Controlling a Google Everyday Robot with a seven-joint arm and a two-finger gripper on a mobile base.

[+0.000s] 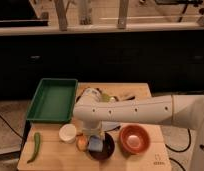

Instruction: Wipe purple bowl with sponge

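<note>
The purple bowl (106, 148) is a dark, nearly black shallow bowl near the table's front edge, between the white cup and the orange bowl. The pale blue-grey sponge (95, 144) is held in my gripper above its left half. My gripper (94, 136) comes down from the white arm (130, 112) directly over the sponge and the bowl's left side. The arm's bulk hides the back of the bowl.
An orange-red bowl (133, 138) stands right of the dark bowl. A white cup (68, 132) stands left of it, with a small orange thing (82, 142) between. A green tray (53, 100) lies at the back left. A green pepper (35, 146) lies at the front left. Several items (107, 96) lie behind the arm.
</note>
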